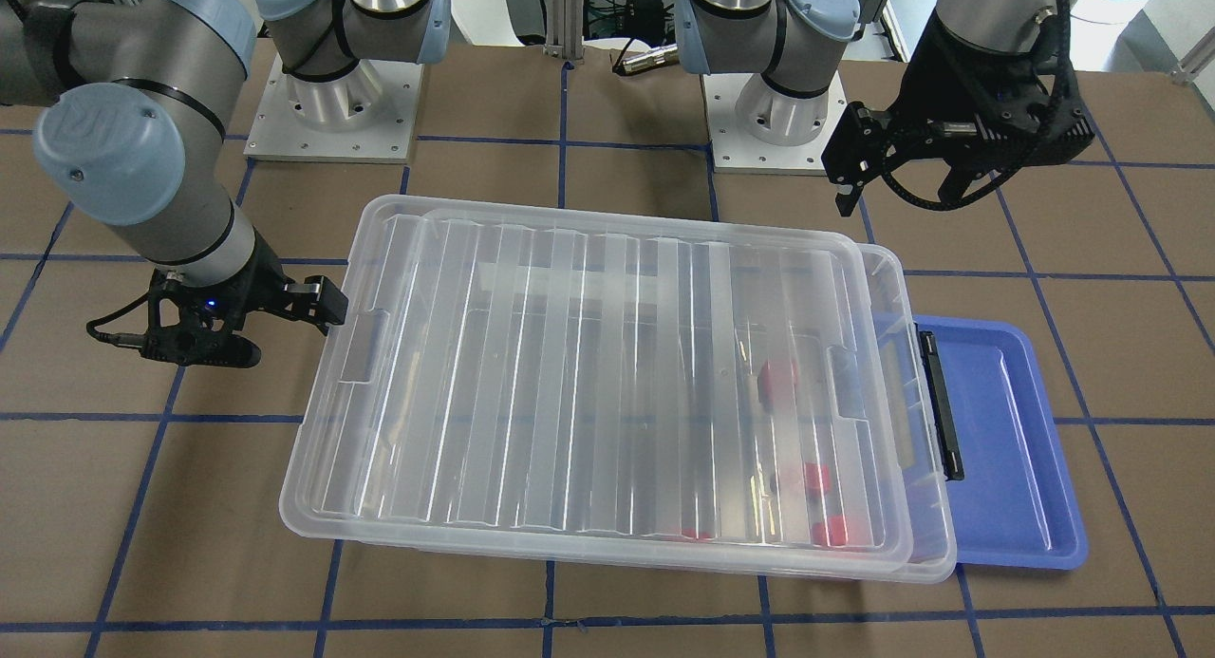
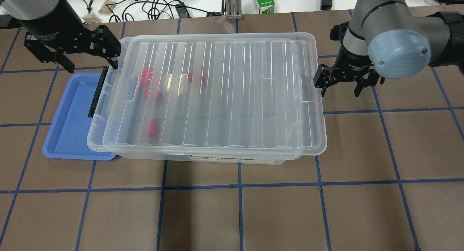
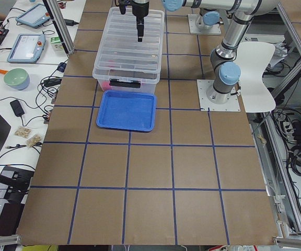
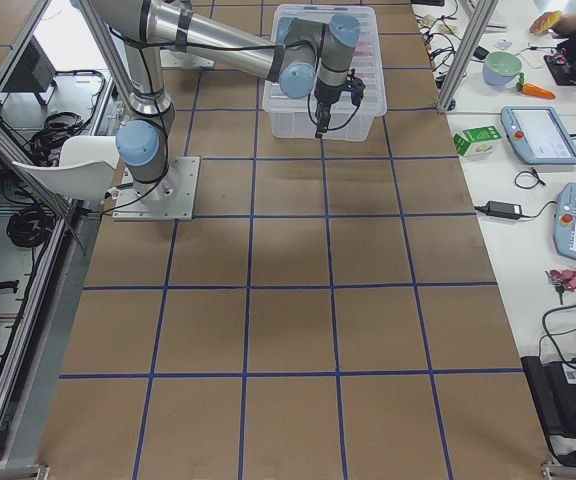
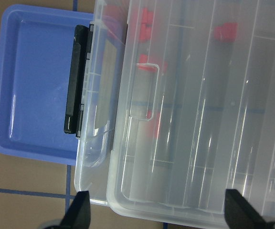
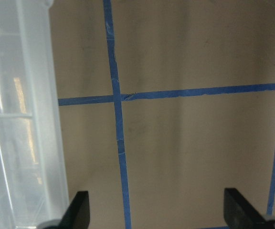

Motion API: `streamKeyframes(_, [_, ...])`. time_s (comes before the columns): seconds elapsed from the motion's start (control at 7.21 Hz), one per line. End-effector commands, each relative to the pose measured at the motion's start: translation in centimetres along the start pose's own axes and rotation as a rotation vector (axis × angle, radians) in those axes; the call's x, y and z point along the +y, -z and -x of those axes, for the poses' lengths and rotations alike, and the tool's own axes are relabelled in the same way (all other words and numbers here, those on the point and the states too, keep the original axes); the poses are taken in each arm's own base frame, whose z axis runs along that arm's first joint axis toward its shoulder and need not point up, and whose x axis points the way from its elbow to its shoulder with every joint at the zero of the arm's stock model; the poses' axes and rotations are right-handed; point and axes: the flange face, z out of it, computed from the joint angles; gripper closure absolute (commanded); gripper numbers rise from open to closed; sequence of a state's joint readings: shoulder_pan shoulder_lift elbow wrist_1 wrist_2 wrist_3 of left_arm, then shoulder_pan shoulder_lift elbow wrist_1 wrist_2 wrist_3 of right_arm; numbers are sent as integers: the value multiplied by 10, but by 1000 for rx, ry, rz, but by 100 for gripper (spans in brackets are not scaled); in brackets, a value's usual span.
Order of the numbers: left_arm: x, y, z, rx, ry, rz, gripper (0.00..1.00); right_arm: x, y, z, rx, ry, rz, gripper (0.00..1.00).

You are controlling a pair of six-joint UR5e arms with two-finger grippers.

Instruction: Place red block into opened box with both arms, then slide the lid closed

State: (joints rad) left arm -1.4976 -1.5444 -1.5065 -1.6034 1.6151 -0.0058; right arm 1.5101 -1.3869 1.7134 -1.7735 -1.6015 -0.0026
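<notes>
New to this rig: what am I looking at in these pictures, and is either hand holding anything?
Two jointed silver-grey robot arms work at a brown table with blue tape lines. Two cameras look down from behind and in front of the robot, two from the table's ends, and one sits on each wrist. On the table: a large clear plastic box, four small red blocks inside, a ridged clear lid on top, leaving a gap at the black latch end, and a flat blue tray. The left hand and right hand are open, holding nothing.
</notes>
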Motion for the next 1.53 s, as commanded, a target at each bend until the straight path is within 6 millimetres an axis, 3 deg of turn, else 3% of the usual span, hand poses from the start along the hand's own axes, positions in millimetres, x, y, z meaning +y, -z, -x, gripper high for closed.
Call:
streamKeyframes(0.0, [2,0,-1,1,8,1,0,1,-1,2,-3,3,3,0])
streamKeyframes(0.69, [3,-2,-1,8,8,8,0,2,4,12,-19,16,-8,0])
streamKeyframes(0.97, [3,-2,-1,8,10,8,0,3,66,9,-12,14,-37,0])
streamKeyframes(1.11, [3,-2,-1,8,10,8,0,24,109,7,-12,6,-58,0])
streamKeyframes(1.39, [3,-3,-1,6,10,9,0,76,153,7,-22,-3,-89,0])
